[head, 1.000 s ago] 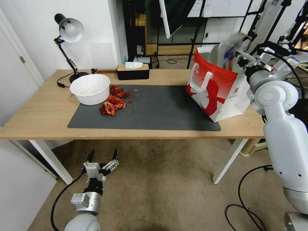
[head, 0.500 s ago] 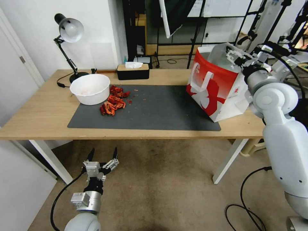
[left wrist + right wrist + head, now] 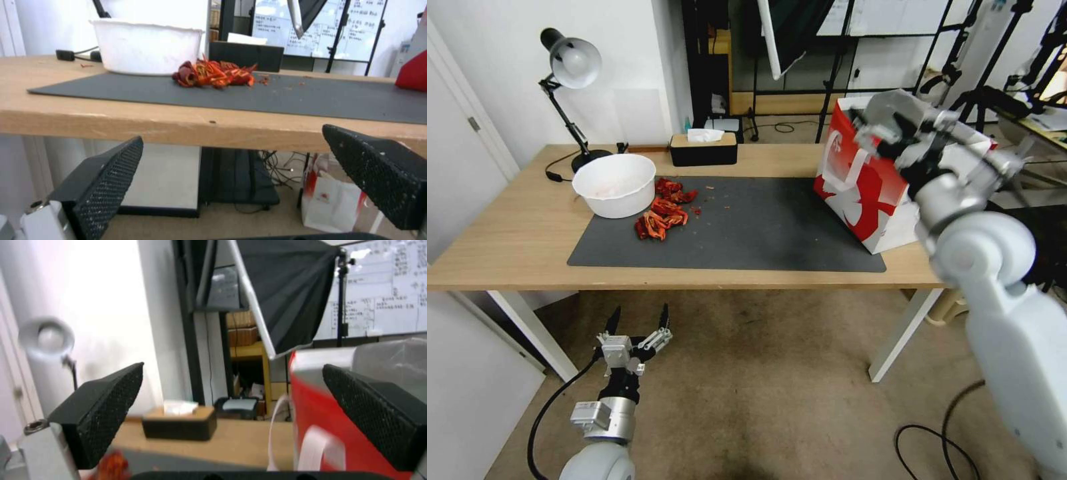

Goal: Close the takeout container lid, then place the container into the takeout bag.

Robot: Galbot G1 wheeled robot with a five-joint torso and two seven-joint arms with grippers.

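Right gripper (image 3: 887,130) up high at the mouth of the takeout bag (image 3: 860,200), blurred in the head view; in the right wrist view its two black fingers (image 3: 102,410) stand wide apart with nothing between them; the bag's red side and white handle (image 3: 318,443) sit just past the fingers, silvery lining showing at its top; takeout container and lid not visible anywhere on the table, cannot tell from these views whether they lie inside the bag; bag stands upright at the right end of the table (image 3: 507,247), partly on the dark mat (image 3: 760,227), red-and-white face with the white figure print turned toward the mat's middle; left gripper (image 3: 635,327) is held level in front of the table, at about tabletop height, over the carpet, fingers (image 3: 106,180) spread open and empty; left wrist view looks across the tabletop from in front of and slightly above its front edge; white bowl (image 3: 615,185) on the mat's far left corner, red scraps (image 3: 662,210) heaped just beside it with small crumbs scattered further along the mat; black tissue box (image 3: 703,148) at the table's back edge, well apart from the bag; desk lamp (image 3: 570,67) at the back left corner, its base just behind the bowl; second small red-and-white bag (image 3: 331,203) on the floor under the table in the left wrist view.
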